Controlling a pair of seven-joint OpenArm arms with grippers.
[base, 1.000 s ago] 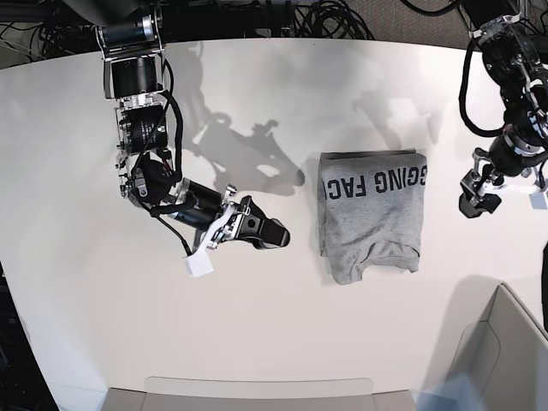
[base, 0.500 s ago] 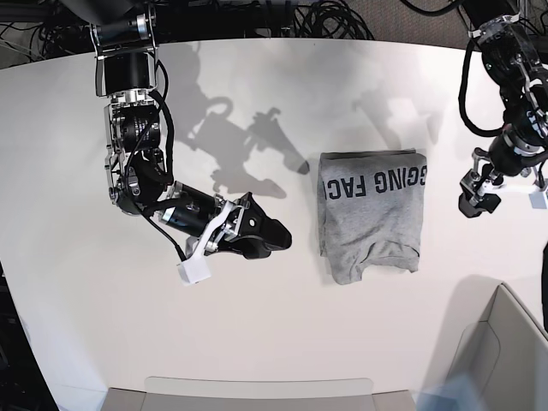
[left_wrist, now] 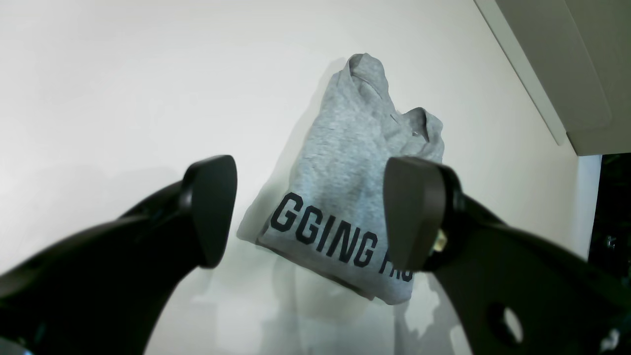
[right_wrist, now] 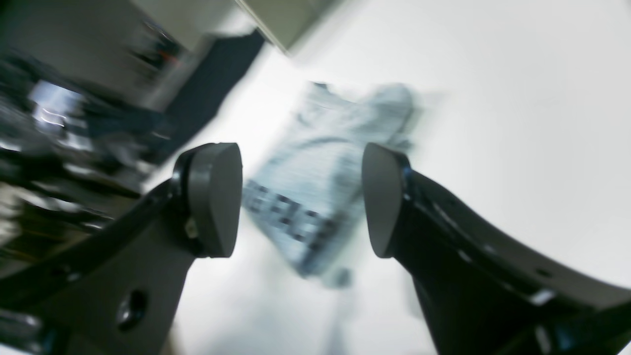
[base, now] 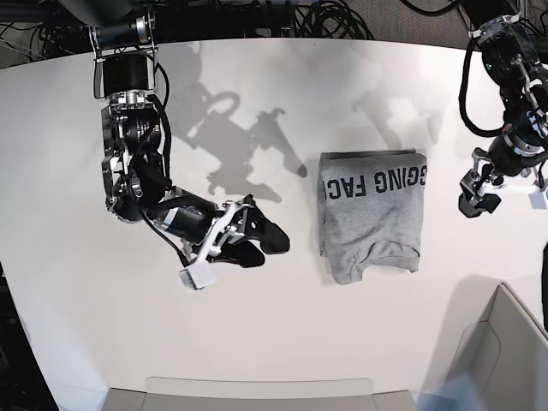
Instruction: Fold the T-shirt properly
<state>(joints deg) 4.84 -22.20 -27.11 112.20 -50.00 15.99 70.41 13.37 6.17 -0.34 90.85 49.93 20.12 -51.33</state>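
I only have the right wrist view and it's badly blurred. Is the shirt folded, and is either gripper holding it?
Observer: The T-shirt lies on the table as a folded block; neither gripper touches it.
Operator: What does the print say?
Observer: The left wrist view shows only part of it, reading "GGING".
Operator: Where is the left gripper?
Observer: In the base view the left gripper hangs beside the shirt's lettered end, apart from it, jaws open.
Operator: And the right gripper?
Observer: The right gripper is on the shirt's opposite side, jaws open, holding nothing.
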